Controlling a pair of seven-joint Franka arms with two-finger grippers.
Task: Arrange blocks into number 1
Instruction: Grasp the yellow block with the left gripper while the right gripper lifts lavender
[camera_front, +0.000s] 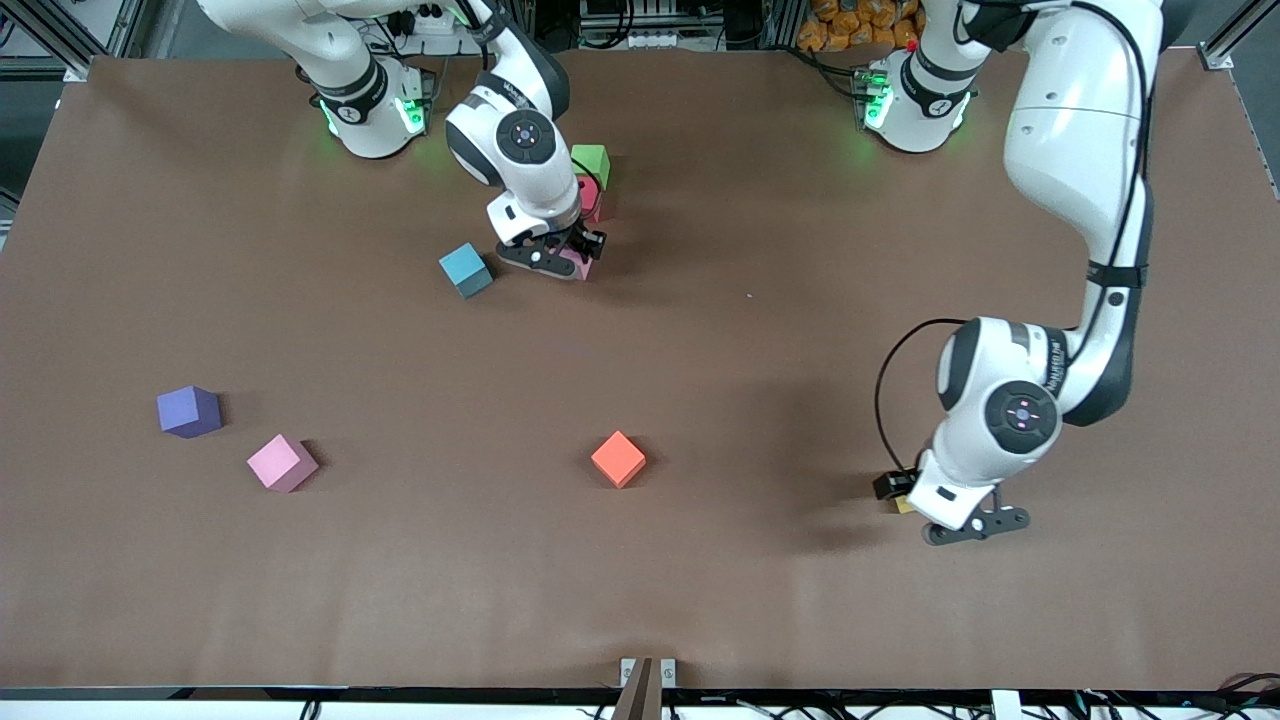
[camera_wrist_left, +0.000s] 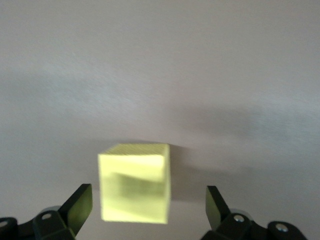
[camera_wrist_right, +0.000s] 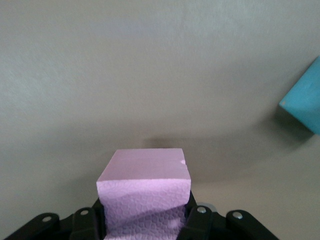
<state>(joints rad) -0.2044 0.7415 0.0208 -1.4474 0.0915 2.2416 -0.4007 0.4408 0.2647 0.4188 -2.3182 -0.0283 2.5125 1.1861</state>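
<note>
Clamping 1 matte pink block (camera_wrist_right: 144, 192), your right gripper (camera_front: 562, 256) held; left gripper (camera_wrist_left: 150, 210) straddled the yellow block (camera_wrist_left: 135, 185), fingers spread.

Brown matte table (camera_front: 760, 580), alu frame rails at corners, cables w/ orange clutter (camera_front: 860, 25) up top.

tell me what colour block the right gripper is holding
Pink block, clearest in the right wrist view.
</note>
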